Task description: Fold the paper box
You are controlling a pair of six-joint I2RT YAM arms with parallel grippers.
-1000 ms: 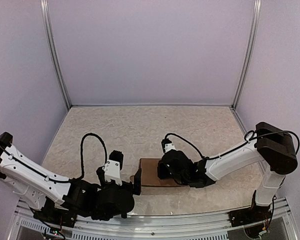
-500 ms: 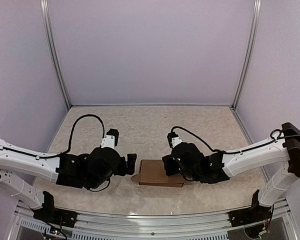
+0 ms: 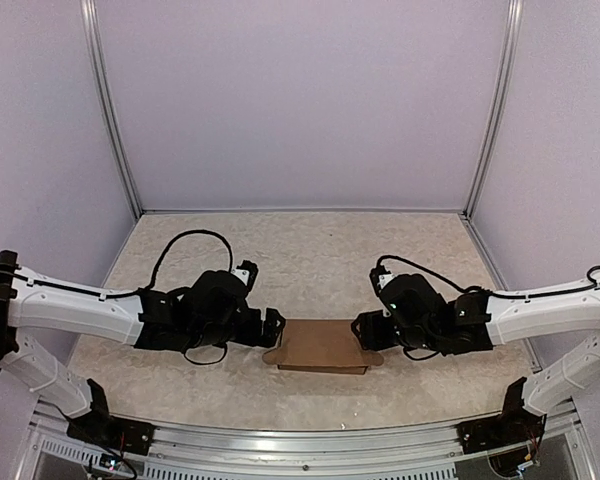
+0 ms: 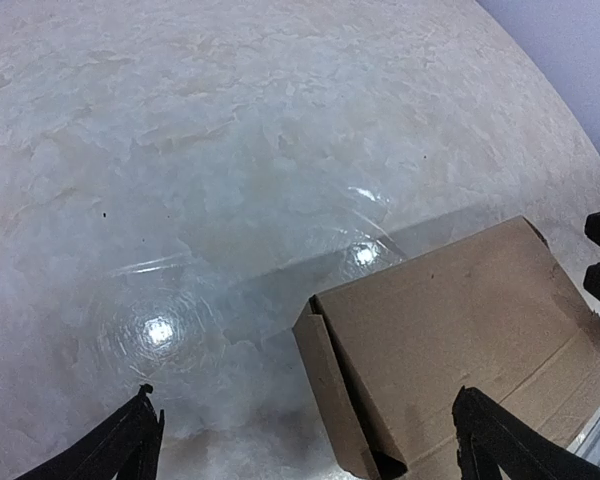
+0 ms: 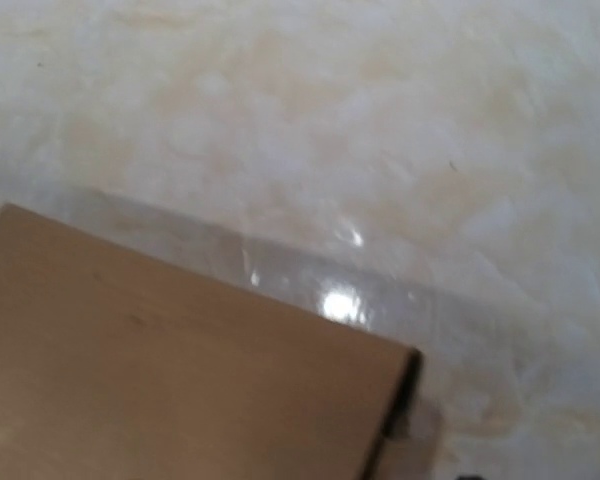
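Observation:
The paper box is a flat brown cardboard oblong lying on the table between the two arms. My left gripper hovers at its left end. In the left wrist view that gripper is wide open, and the open, creased end of the paper box reaches in beside the right finger without touching. My right gripper is at the box's right end, apart from it. The right wrist view shows the paper box low on the left, blurred, with no finger across it, so the jaws stand apart.
A speckled beige tabletop is walled by pale lilac panels at the back and sides. An aluminium rail runs along the near edge, where the arm bases stand.
My right gripper has let go of the box and drawn back to the right. The left arm has shifted a little and come lower, staying at the box's left end.

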